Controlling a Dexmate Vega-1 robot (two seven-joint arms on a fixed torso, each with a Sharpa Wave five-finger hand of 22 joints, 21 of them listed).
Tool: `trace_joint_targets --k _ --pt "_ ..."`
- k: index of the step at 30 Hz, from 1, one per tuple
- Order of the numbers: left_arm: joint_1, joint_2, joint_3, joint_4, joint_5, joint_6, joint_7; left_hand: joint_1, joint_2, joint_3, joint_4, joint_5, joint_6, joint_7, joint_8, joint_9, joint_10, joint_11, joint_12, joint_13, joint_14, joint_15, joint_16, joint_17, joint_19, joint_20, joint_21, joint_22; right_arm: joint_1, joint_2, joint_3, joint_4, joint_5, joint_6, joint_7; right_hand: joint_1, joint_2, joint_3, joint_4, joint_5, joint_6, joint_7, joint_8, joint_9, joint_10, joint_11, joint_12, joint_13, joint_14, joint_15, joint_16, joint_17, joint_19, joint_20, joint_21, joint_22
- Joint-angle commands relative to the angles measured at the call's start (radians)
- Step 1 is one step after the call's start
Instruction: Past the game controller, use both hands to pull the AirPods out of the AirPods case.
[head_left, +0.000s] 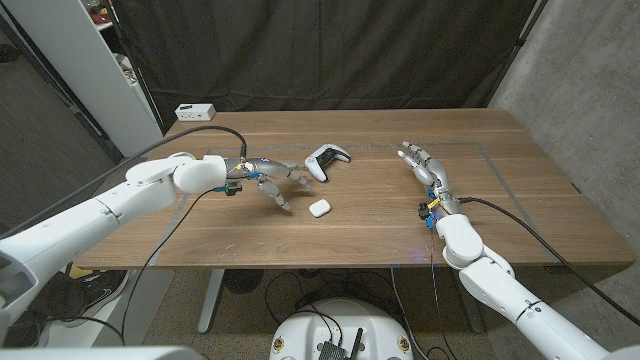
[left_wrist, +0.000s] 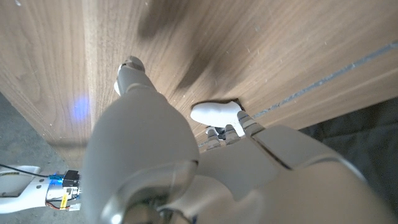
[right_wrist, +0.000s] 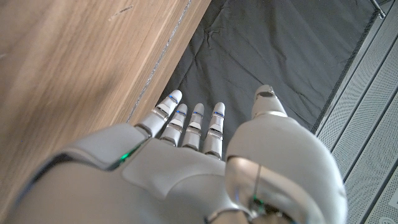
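Near the middle of the surface (head_left: 380, 215), a little toward its front edge, the white AirPods case (head_left: 319, 208) lies closed as far as the head view shows, with the game controller (head_left: 327, 162) just behind it, toward the far edge. The left hand (head_left: 268, 178) hovers just beside the case on its left, fingers spread and angled down, holding nothing. The right hand (head_left: 428, 172) waits well apart, toward the right edge, fingers straight and close together, also holding nothing; in its own wrist view the right hand's fingers (right_wrist: 194, 127) show against the curtain beyond the far edge of the surface.

Judging from this layout, the main risk is the case itself: it is small, smooth and light, so a fingertip arriving from one side would likely skid it across the wood or knock it into the controller rather than pinch it. With the right hand so far off, the left may try to lift alone, and the case could tip or drop. The lid looks unopened, so the earbuds cannot be pulled yet; prying it with a weak hold could flick the case away.
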Motion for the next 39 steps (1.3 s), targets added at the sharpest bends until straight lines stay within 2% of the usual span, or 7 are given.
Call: trace_joint_targets --k 1,11,12,15,24,29,39 --pt "-0.138 -0.048 0.053 0.021 0.188 -0.138 -0.109 -0.007 0.01 -0.011 0.005 0.0 0.003 -0.001 0.003 0.002 -0.048 0.005 0.003 0.0 -0.104 -0.002 0.0 0.002 -0.024 0.012 -0.003 0.001 -0.004 -0.018 0.005 -0.018 0.01 -0.01 0.02 0.005 0.008 0.004 0.0 0.007 0.003 -0.001 -0.004 0.002 0.007 0.001 0.005 0.004 -0.002 -0.06 0.005 -0.001 -0.005 0.002 0.007 0.004" --pt "-0.195 -0.079 0.076 0.07 0.206 -0.245 -0.148 -0.023 0.008 -0.018 0.015 -0.003 -0.026 0.006 -0.005 0.002 -0.058 0.006 0.002 -0.001 -0.114 -0.001 -0.001 0.003 -0.039 0.018 -0.002 0.0 0.029 -0.015 -0.003 0.014 0.028 -0.011 0.052 0.004 0.007 0.004 0.0 0.007 0.002 -0.001 -0.005 0.002 0.007 0.002 0.005 0.004 -0.002 -0.062 0.004 -0.001 -0.01 0.004 0.005 0.004" --pt "-0.202 -0.086 0.084 0.083 0.233 -0.266 -0.133 -0.029 0.004 -0.021 0.018 -0.006 -0.065 0.008 -0.015 0.0 -0.06 0.008 0.004 -0.001 -0.115 -0.002 0.0 0.003 -0.043 0.016 0.0 0.0 0.035 -0.012 -0.007 0.02 0.026 -0.008 0.054 0.004 0.007 0.004 0.0 0.007 0.002 -0.002 -0.005 0.002 0.007 0.001 0.005 0.004 -0.002 -0.061 0.005 -0.001 -0.01 0.003 0.006 0.004" --pt "-0.206 -0.101 0.091 0.102 0.249 -0.286 -0.116 -0.041 0.004 -0.023 0.026 -0.011 -0.112 0.004 -0.02 0.0 -0.063 0.007 0.005 -0.001 -0.118 -0.007 0.001 0.003 -0.044 0.014 0.003 0.0 0.036 -0.011 -0.008 0.021 0.026 -0.008 0.052 0.004 0.007 0.004 0.0 0.007 0.002 -0.002 -0.005 0.002 0.008 0.0 0.005 0.004 -0.002 -0.061 0.005 -0.001 -0.011 0.004 0.005 0.004" --pt "-0.173 -0.105 0.086 0.109 0.353 -0.311 0.025 -0.055 0.011 -0.02 0.036 -0.021 -0.078 0.002 0.004 0.001 -0.062 -0.001 0.009 -0.002 -0.121 -0.01 0.002 0.002 -0.059 0.018 0.001 0.0 0.02 -0.02 -0.001 -0.007 0.029 -0.03 0.037 0.005 0.008 0.004 0.0 0.007 0.003 -0.001 -0.004 0.003 0.008 0.0 0.005 0.004 -0.001 -0.062 0.005 -0.001 -0.013 0.005 0.005 0.004" --pt "-0.161 -0.109 0.091 0.122 0.348 -0.308 0.041 -0.05 0.02 -0.013 0.036 -0.029 -0.063 -0.004 0.011 0.001 -0.05 -0.013 0.015 -0.001 -0.117 -0.022 0.003 0.002 -0.061 0.012 0.003 0.0 0.012 -0.025 -0.001 -0.017 0.029 -0.038 0.034 0.004 0.008 0.004 0.0 0.007 0.003 -0.001 -0.004 0.003 0.008 -0.001 0.005 0.005 -0.002 -0.062 0.005 -0.001 -0.014 0.005 0.005 0.004" --pt "-0.138 -0.121 0.093 0.133 0.332 -0.282 0.062 -0.052 0.025 -0.009 0.039 -0.046 -0.033 0.018 0.023 0.001 -0.04 -0.01 0.022 -0.001 -0.106 -0.024 0.007 0.001 -0.059 0.018 0.007 0.0 0.001 -0.024 0.002 -0.015 0.033 -0.027 0.03 0.001 0.008 0.003 0.002 0.007 0.003 0.0 -0.005 0.003 0.01 -0.005 0.006 0.005 -0.001 -0.062 0.006 -0.001 -0.017 0.006 0.004 0.004"
